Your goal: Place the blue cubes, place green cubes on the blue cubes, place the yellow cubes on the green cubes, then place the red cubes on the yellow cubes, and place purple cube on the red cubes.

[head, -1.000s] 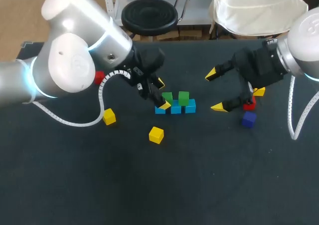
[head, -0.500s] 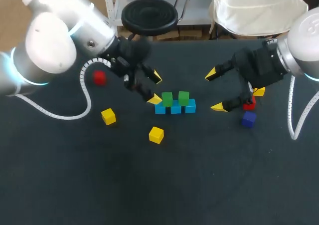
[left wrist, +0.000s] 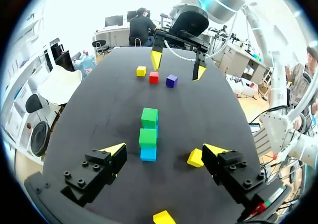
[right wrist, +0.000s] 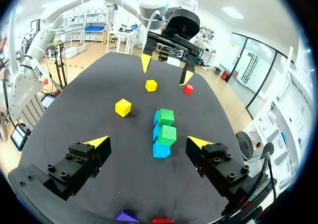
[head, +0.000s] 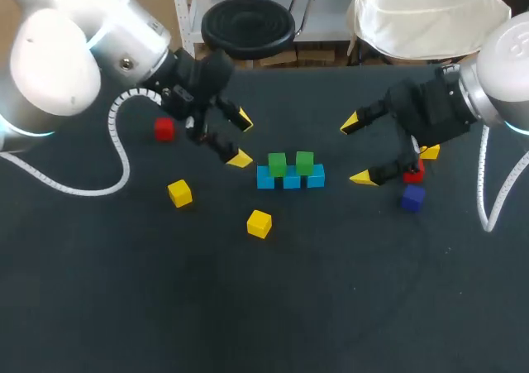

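Three blue cubes form a row at mid-table, with two green cubes resting on top of them. My left gripper hangs open just left of the row, holding nothing. In the left wrist view the stack of blue and green cubes lies ahead of the open left gripper. My right gripper stands open to the right of the row, also with nothing in it. The right wrist view shows the green cubes ahead of the right gripper.
Two yellow cubes lie front left of the row, and a red cube sits under my left arm. Behind the right gripper lie a yellow cube, a red cube and a purple cube.
My left gripper has pulled back to the left, away from the left green cube, which stays on the blue row. The right arm has kept still.
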